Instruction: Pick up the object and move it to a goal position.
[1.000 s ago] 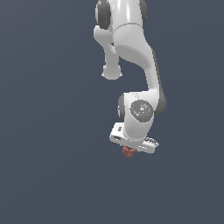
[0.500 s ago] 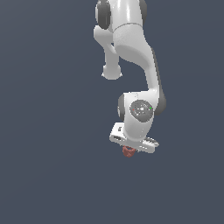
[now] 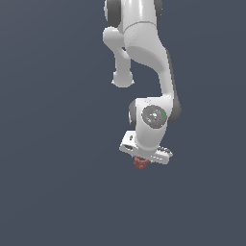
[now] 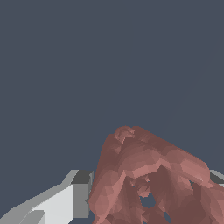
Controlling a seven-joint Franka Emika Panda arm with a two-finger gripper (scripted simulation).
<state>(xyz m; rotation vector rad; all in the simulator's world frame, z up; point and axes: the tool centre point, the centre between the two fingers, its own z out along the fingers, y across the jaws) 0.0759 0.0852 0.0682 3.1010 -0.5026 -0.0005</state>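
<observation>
The object (image 3: 140, 163) is a small dark-red knobbly lump that shows just under the white hand of my arm, in the middle of the exterior view. My gripper (image 3: 141, 161) is shut on it; the hand hides the fingers there. In the wrist view the object (image 4: 148, 175) fills the space between my two fingers, with one white and dark finger (image 4: 76, 192) pressed against its side and the tip of the other (image 4: 217, 176) just showing past it.
The white arm (image 3: 144, 62) comes down from the top of the exterior view. All around it is a plain dark blue-grey ground (image 3: 53, 144) with no other objects or edges.
</observation>
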